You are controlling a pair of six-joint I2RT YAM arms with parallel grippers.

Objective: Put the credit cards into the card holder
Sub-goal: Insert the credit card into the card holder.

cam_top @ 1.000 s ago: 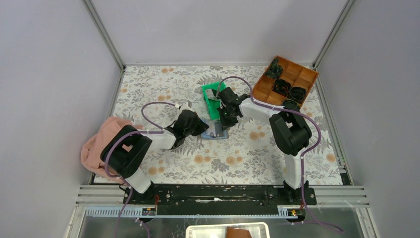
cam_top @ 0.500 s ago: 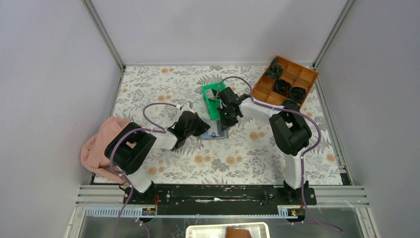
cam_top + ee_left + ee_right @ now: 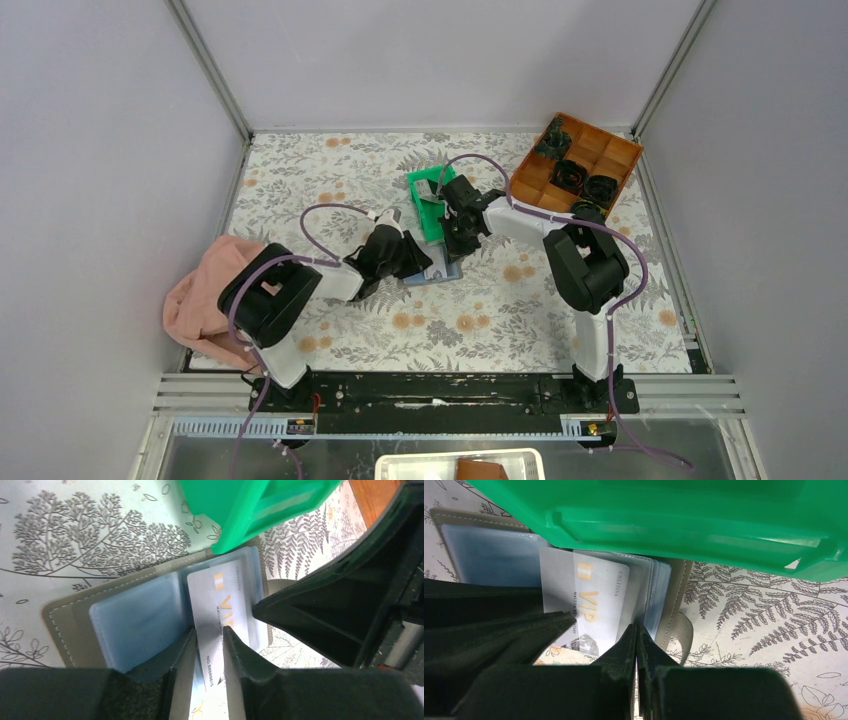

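Note:
The card holder (image 3: 135, 620) lies open on the floral cloth, grey outside and blue inside, against the green bin (image 3: 250, 505). A silvery credit card (image 3: 222, 595) marked VIP lies slanted over its right half, its near corner past the holder's edge. My left gripper (image 3: 209, 645) has its fingers close on either side of the card's near end. My right gripper (image 3: 637, 630) is shut, its tips pinching the clear sleeve edge of the card holder (image 3: 489, 555) beside the card (image 3: 594, 595). In the top view both grippers, left (image 3: 415, 258) and right (image 3: 455, 232), meet over the holder (image 3: 443, 270).
The green bin (image 3: 428, 200) touches the holder's far side and overhangs it in both wrist views. A brown compartment tray (image 3: 580, 170) with dark parts stands at the back right. A pink cloth (image 3: 205, 295) lies at the left edge.
My left gripper has moved slightly right over the card holder, closer to the right gripper. The right arm has stayed in place.

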